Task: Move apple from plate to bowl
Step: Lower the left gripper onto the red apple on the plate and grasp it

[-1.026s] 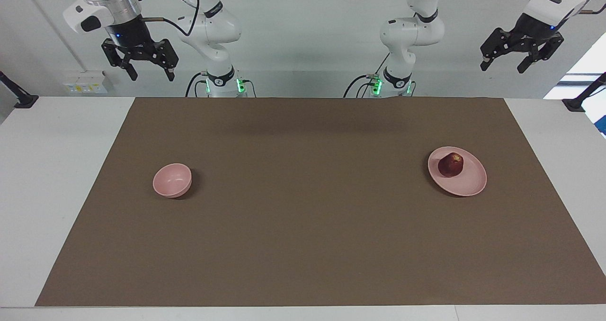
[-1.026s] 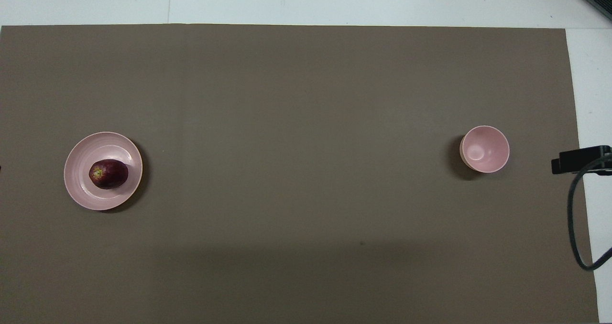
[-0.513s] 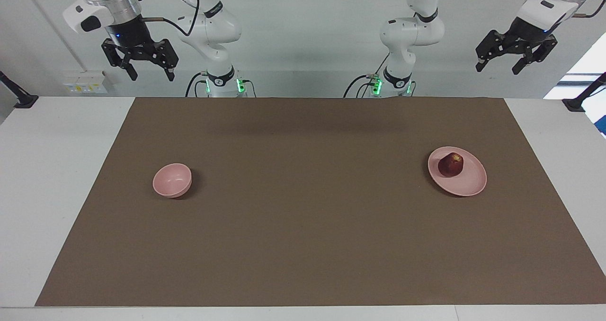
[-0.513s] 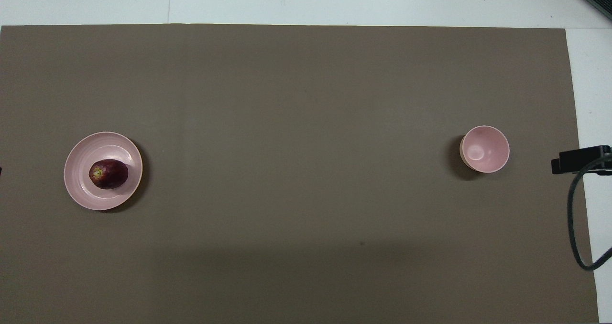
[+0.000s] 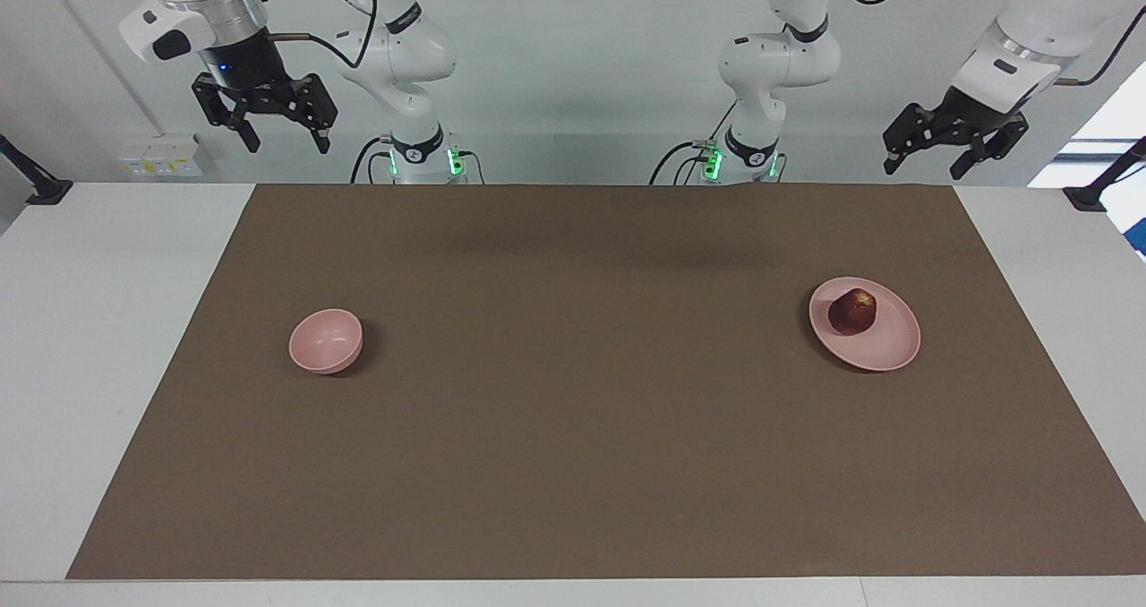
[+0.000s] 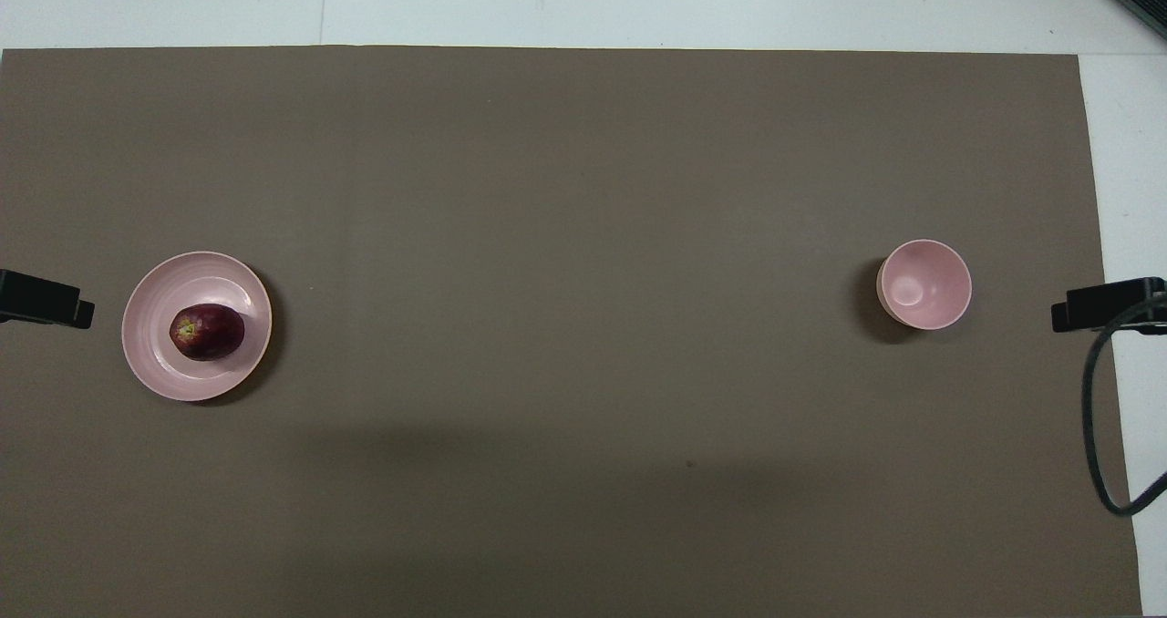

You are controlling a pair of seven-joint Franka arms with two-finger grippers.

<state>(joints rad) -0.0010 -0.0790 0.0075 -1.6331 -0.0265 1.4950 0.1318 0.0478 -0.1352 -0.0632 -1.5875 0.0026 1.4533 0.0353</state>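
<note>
A dark red apple (image 5: 851, 311) (image 6: 207, 331) lies on the flat pink plate (image 5: 886, 347) (image 6: 150, 363) toward the left arm's end of the brown mat. The small deep pink bowl (image 5: 325, 341) (image 6: 924, 284) stands empty toward the right arm's end. My left gripper (image 5: 924, 170) hangs open, high in the air over the plate's end of the mat, well apart from the plate; a part of it shows at the edge of the overhead view (image 6: 41, 297). My right gripper (image 5: 288, 147) waits open, high up at its own end.
A brown mat (image 5: 573, 464) covers most of the white table. A black cable (image 6: 1099, 436) and a dark part of the right arm (image 6: 1108, 303) show at the overhead view's edge beside the bowl.
My left gripper has come down and moved inward toward the plate, and now shows at the overhead view's edge. The right arm, apple, plate and bowl have not moved.
</note>
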